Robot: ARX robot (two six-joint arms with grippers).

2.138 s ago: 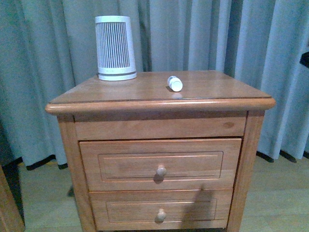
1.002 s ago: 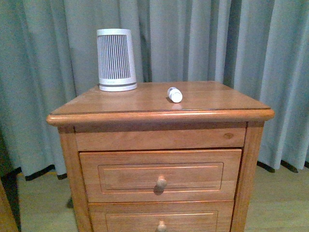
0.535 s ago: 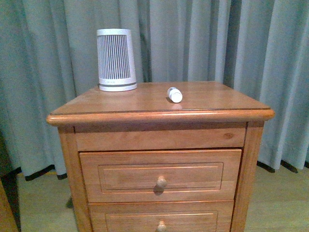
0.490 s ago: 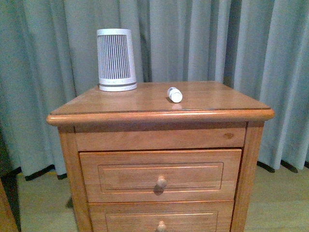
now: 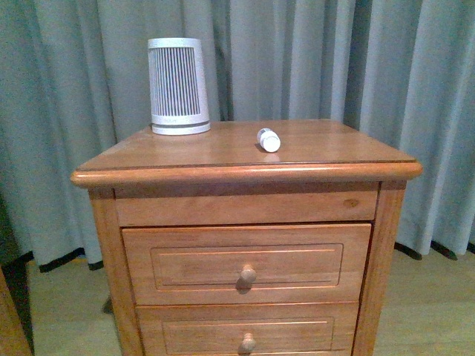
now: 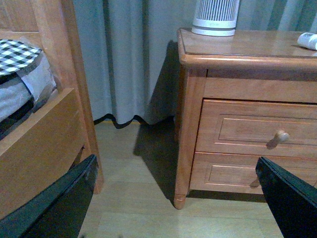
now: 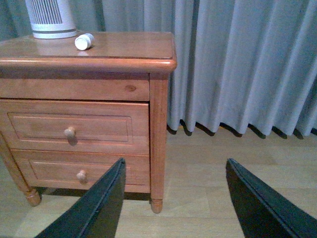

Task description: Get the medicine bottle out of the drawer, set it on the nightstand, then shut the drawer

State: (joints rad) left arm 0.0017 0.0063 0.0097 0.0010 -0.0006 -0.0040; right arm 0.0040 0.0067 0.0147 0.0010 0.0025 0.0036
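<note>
The medicine bottle lies on its side on the top of the nightstand, right of centre; it also shows in the right wrist view and at the edge of the left wrist view. The upper drawer is shut, its round knob facing me. Neither gripper shows in the front view. My left gripper is open and empty, low over the floor left of the nightstand. My right gripper is open and empty, low and back from the nightstand's right front.
A large white ribbed tapered cylinder stands at the back left of the top. The lower drawer is shut. Grey curtains hang behind. A wooden bed frame with bedding stands left of the nightstand. The floor is pale wood.
The front view has shifted a little, so the nightstand sits slightly higher in the picture. The bottle and both drawers have not moved.
</note>
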